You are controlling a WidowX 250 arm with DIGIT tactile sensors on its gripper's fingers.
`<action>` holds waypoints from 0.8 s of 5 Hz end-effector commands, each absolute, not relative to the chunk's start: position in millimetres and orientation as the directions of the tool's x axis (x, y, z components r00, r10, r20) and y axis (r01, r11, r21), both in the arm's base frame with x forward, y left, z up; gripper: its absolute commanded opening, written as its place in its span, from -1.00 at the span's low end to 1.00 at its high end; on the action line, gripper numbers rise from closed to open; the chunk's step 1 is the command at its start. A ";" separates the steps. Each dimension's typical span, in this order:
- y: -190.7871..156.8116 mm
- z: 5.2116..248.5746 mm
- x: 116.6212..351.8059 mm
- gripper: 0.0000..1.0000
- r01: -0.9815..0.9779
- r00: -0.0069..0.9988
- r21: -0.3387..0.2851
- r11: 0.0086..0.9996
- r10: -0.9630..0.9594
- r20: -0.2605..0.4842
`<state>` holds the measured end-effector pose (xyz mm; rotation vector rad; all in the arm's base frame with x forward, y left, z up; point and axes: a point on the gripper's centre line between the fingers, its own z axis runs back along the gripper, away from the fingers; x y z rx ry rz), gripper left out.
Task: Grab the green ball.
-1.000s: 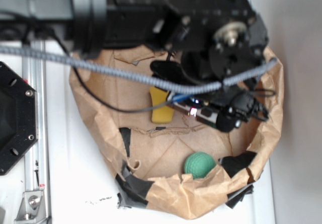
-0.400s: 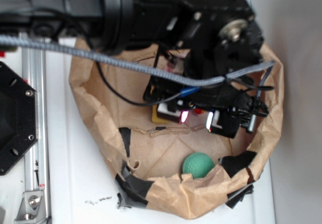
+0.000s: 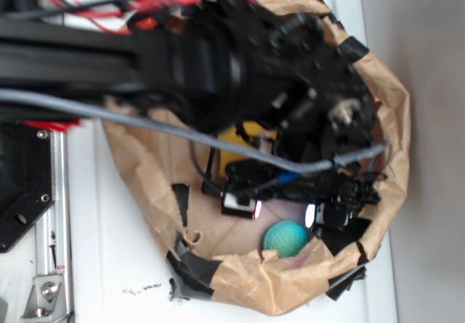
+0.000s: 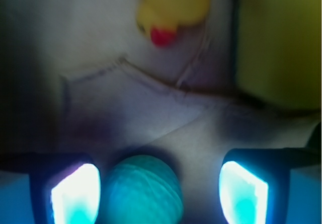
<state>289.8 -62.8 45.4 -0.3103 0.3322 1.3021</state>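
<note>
Your inventory, largest first. White counter [image 3: 109,265]: carries a crumpled brown paper bag [image 3: 290,290] patched with black tape. Black robot arm [image 3: 182,69]: reaches into the bag from the left. Yellow sponge block [image 4: 276,43]: far right in your wrist view. Jaws of the gripper [image 4: 158,194]: spread wide, released, lit pads [image 4: 75,194] either side. Yellow duck [image 4: 171,7]: far, red beak. Green ball [image 3: 285,237]: near the bag's front wall, between the jaws, close beside the left pad.
</note>
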 end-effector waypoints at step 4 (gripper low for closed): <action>-50.8 88.5 276.4 -1.00 -0.887 0.461 -0.165 0.432 0.796 -0.392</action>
